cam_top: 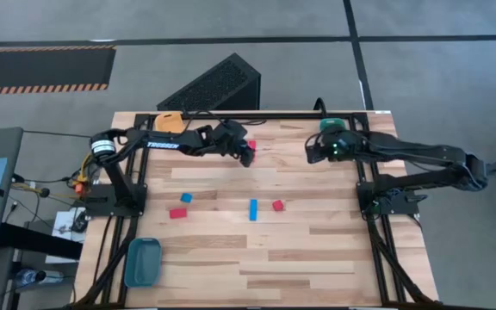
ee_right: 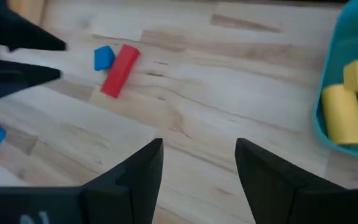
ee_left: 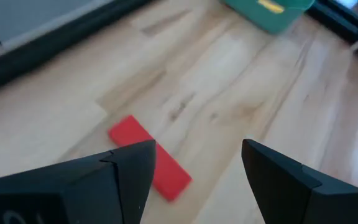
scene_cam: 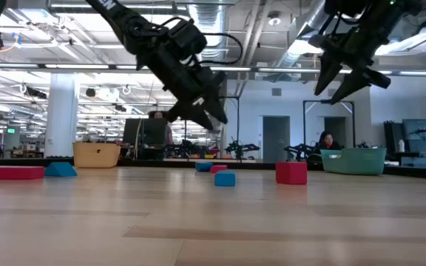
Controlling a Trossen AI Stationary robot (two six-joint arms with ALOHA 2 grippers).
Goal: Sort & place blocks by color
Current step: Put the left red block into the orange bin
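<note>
We see the left gripper [cam_top: 250, 153] hovering with fingers spread and empty over a red bar [ee_left: 149, 157] near the table's [cam_top: 317, 258] far edge. The right gripper [cam_top: 311, 148] hangs open, empty, beside the green bin [ee_right: 347, 74] holding yellow blocks [ee_right: 342, 114].

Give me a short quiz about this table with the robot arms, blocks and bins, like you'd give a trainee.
1. True or false: the left gripper holds the red block.
2. Which colour of blocks lies in the green bin? A red, B blue, C yellow.
3. How many bins stand on the table?
Key: 1 false, it hangs open above it. 2 C, yellow blocks. 3 three.
</note>
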